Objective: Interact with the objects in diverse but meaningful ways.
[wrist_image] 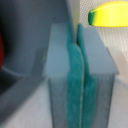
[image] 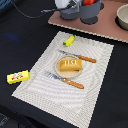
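Note:
On the pink board [image: 107, 27] at the back stands one grey-blue pot, another is held up over the board, and a red tomato [image: 88, 2] lies in the one at the exterior view's right. My gripper [image: 64, 6] holds the tomato's pot by its rim. In the wrist view its teal pads [wrist_image: 74, 75] are pressed together with the pot's thin wall between them, so the gripper [wrist_image: 77, 37] is shut. A grey pot wall [wrist_image: 25, 30] and the tomato's edge [wrist_image: 1, 50] show beside it. The green-tipped banana [image: 69, 40] [wrist_image: 110, 14] lies on the placemat's far edge. The bread loaf [image: 70, 65] sits on a small plate [image: 59, 71]. The yellow box [image: 18, 76] lies at the exterior view's left.
A striped placemat [image: 65, 95] covers the black table's middle. A knife [image: 79, 56] and a fork [image: 65, 80] with wooden handles flank the plate. A pale bowl [image: 123, 17] stands on the board at the exterior view's right. A dark cable [image: 30, 14] runs across the back.

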